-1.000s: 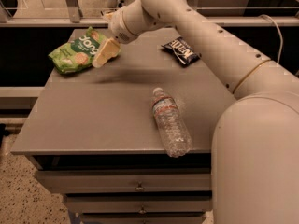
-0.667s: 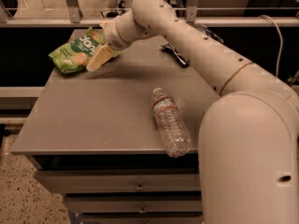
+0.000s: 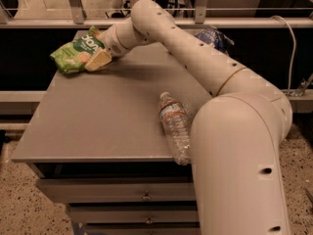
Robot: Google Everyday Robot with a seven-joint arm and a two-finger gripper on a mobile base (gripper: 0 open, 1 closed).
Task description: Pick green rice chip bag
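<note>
Gripper now sits further left than a second ago, touching the green bag at its right edge; I judge the grasp imminent, grip state I cannot tell

Our arm rises from a thick cream-coloured lower link at five o'clock in the view. It bends at a joint ringed by a thin gold band near three o'clock, then stretches as a long tapering tube up toward eleven o'clock. There it turns over at a rounded wrist and dips toward ten o'clock, where our gripper sits low at the far left, angled down toward eight o'clock.
</note>
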